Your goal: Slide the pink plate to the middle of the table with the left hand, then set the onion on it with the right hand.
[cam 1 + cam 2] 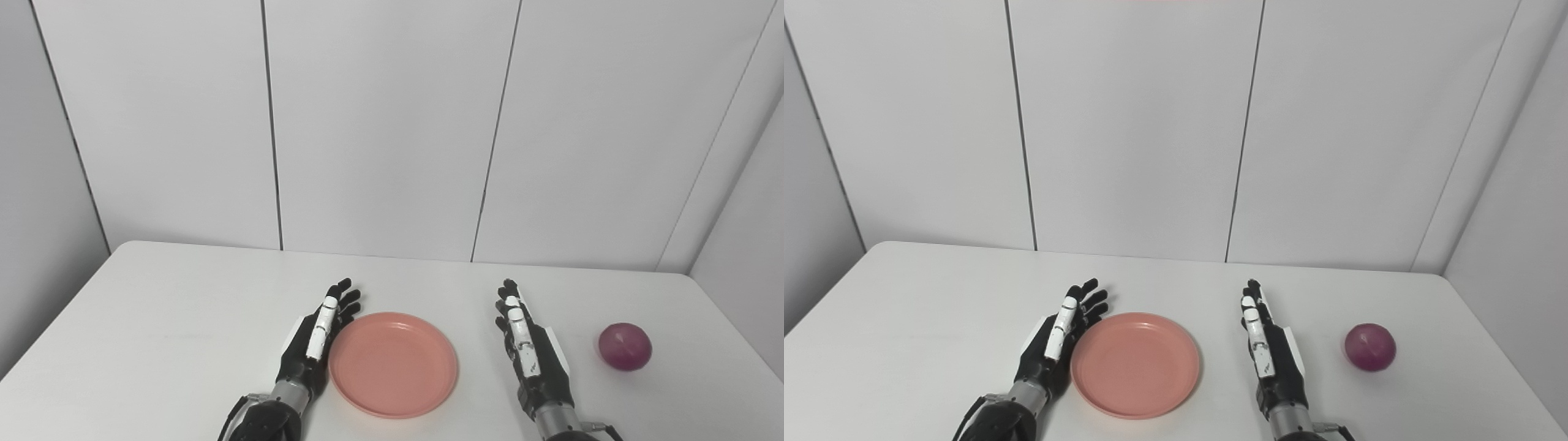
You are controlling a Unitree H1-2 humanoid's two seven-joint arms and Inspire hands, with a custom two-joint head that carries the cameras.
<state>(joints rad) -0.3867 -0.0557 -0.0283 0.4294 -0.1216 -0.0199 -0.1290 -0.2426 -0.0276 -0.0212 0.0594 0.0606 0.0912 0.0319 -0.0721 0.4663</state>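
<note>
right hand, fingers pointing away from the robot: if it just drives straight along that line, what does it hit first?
Probably nothing on the table. The right hand points toward the back wall; the onion sits off to its right, the pink plate to its left. The path looks free up to the wall.

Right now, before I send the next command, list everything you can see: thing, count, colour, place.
plate: one, pink, near the table's front edge, about mid-width, nothing on it
onion: one, purple-red, on the table at the right, apart from the plate
table: one, white, rounded far corners
wall panels: several, light grey with dark seams, behind the table
left hand: one, black and white, open, edge-on against the plate's left rim
right hand: one, black and white, open, between plate and onion, touching neither
</note>
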